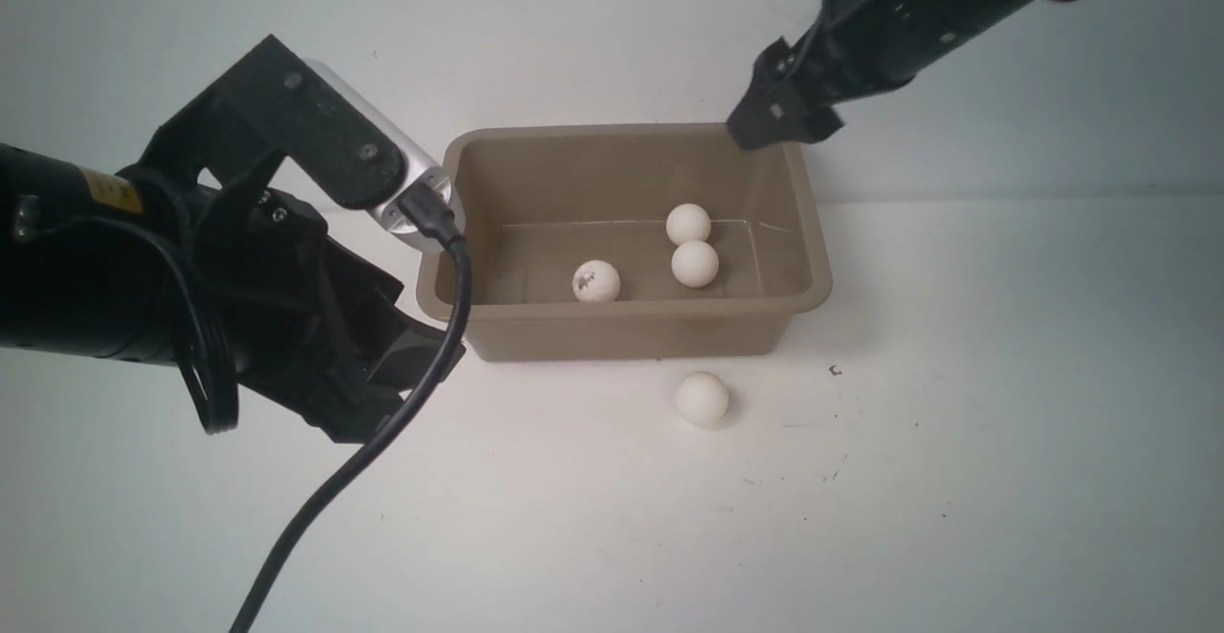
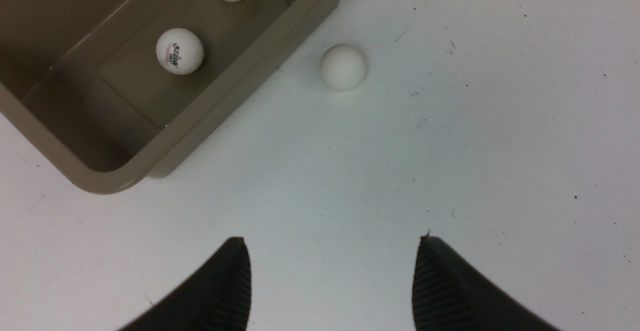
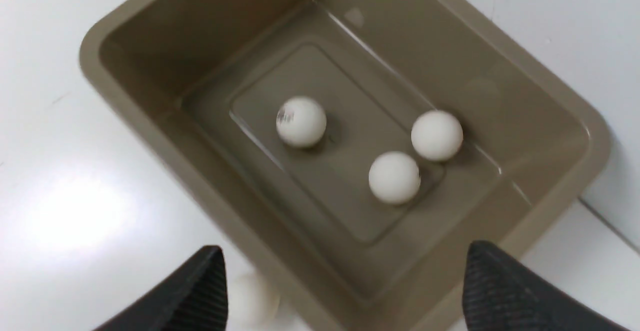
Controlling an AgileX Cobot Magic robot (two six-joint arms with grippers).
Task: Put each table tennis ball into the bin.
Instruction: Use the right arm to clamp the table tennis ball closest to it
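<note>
One table (image 1: 1004, 423): white, lightly speckled with dark marks; it carries the bin and one loose ball.
Bin (image 1: 626, 337): taupe tub at the table's far edge, about midway across, standing upright with its mouth up.
Left gripper (image 2: 331, 241): high over the table off the bin's near left corner. Its jaws stand partly apart with only bare table between them. It holds nothing and touches nothing that can be seen.
Right gripper (image 3: 345, 246): up above the bin's far right corner, looking down into it. Its jaws are spread wide and are empty, clear of the rim and the balls.
Balls in bin: three, all on the floor. Two plain ones (image 1: 688, 224) (image 1: 694, 264) lie close together right of centre. The logo ball (image 1: 596, 281) lies apart, nearer the middle.
Ball on table (image 1: 702, 398): one plain white ball, just outside the bin's near wall, not touching it and well apart from both grippers.
Logo: small dark print with a touch of red on the one ball; too small to read.
</note>
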